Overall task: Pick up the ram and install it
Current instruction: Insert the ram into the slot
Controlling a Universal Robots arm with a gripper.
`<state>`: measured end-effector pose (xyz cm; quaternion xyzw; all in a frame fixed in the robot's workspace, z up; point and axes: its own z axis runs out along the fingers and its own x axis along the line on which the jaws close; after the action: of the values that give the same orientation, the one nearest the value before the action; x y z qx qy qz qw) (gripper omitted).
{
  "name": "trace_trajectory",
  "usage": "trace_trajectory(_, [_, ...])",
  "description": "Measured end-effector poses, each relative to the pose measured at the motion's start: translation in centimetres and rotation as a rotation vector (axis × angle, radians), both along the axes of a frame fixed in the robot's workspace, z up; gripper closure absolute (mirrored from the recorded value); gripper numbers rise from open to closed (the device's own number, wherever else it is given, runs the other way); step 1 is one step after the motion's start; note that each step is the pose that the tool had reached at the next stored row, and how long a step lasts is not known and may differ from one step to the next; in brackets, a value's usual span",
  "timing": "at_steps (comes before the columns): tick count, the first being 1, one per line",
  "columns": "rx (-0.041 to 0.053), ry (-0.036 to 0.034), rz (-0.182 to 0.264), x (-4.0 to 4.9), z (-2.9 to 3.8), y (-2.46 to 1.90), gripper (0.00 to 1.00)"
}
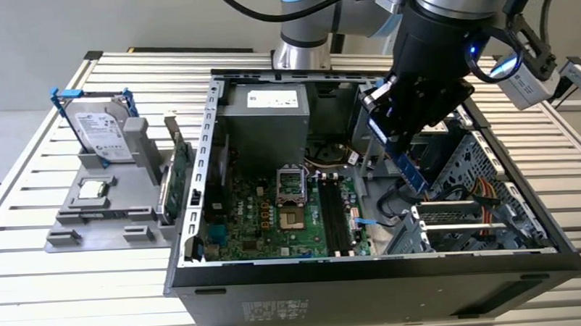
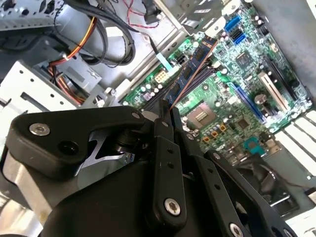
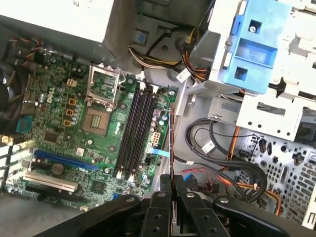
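Above the open black-and-grey computer case (image 1: 372,276), the black two-fingered gripper (image 1: 403,148) is clamped on the ram (image 1: 408,170), a long, thin, narrow circuit-board stick. In the exterior view the stick hangs down from the fingers, tilted, and its face looks blue with a pale label near the upper end. In the second wrist view the ram (image 2: 190,74) runs edge-on away from the gripper (image 2: 170,118), showing a thin copper-coloured edge and a bluish face with a row of dark chips. In the first wrist view the ram (image 3: 171,143) is seen almost purely edge-on as a slim dark line rising from between the fingertips of the gripper (image 3: 171,185).

The stick is in the air, clear of the green motherboard (image 1: 273,221) lying on the floor of the case. The four long black memory slots (image 3: 136,131) lie side by side next to the square metal processor socket (image 3: 101,116), and in the first wrist view the ram's edge lines up just beside them, over the cable side of the board.

Outside the case, on the slatted white surface (image 1: 43,273) at the exterior view's left, a grey moulded holder (image 1: 104,213) carries a silver boxy hard drive with blue clips (image 1: 101,133) and a green expansion card (image 1: 178,174) standing upright.
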<state>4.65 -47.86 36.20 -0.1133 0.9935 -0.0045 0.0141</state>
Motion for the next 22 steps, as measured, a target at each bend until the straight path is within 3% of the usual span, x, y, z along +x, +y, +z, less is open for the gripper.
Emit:
trace_trajectory(3, [0.0000,0.0000,-0.032,0.00,-0.03,0.00,1.00])
trace_trajectory(8, [0.0000,0.0000,-0.036,0.00,-0.06,0.00,1.00])
trace_trajectory(15, [0.0000,0.0000,-0.108,0.00,-0.17,0.00,1.00])
trace_trajectory(22, [0.0000,0.0000,-0.112,0.00,-0.33,0.00,1.00])
